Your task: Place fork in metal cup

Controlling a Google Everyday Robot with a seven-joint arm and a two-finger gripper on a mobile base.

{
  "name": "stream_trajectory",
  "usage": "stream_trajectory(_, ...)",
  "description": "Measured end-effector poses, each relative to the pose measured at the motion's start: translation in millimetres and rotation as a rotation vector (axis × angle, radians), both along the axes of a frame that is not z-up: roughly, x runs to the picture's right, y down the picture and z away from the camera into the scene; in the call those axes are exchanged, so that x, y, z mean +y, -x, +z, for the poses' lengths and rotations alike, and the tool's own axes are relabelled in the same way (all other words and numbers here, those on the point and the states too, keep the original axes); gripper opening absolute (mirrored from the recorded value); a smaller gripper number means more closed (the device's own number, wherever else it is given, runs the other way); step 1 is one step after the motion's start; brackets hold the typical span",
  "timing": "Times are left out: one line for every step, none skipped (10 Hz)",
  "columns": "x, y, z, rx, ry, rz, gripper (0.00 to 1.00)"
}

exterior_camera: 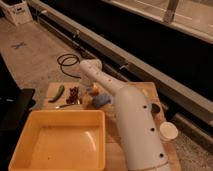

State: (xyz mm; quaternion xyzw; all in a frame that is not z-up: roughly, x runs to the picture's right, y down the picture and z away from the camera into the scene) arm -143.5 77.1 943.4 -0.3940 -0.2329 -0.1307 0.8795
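One close high view from behind the arm (136, 125), down over the table (149, 91), hand (86, 95) over its far left.

The arm (135, 125) has a smooth, matt white plastic shell. Its gripper (90, 95) sits low over the pale wooden counter (150, 90), near the thin shiny metal fork (67, 105). The yellow tub (60, 114) looks like smooth, slightly glossy plastic.

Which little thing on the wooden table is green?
The long curved thing at the table's left end. The clump beside it is dark red; by the gripper lie an orange lump and a blue lump.
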Motion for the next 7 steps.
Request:
stream_trajectory(2.1,0.5,0.6,0.0,0.001,-0.005,0.53)
stream_trajectory(4.8,2.3,0.8,-0.003,-0.001,-0.013,0.4)
stream_trajectory(6.2,4.4,1.0,-0.007,-0.003,-0.019,0.31)
stream_trajectory(6.7,5.9,1.0,-0.011,-0.005,-0.022,0.22)
stream_trajectory(7.3,7.0,1.2,-0.015,-0.008,-0.026,0.12)
stream_trajectory(7.7,9.1,1.4,-0.021,-0.014,-0.027,0.03)
stream_trajectory(8.2,9.8,1.0,-0.023,-0.017,-0.03,0.0)
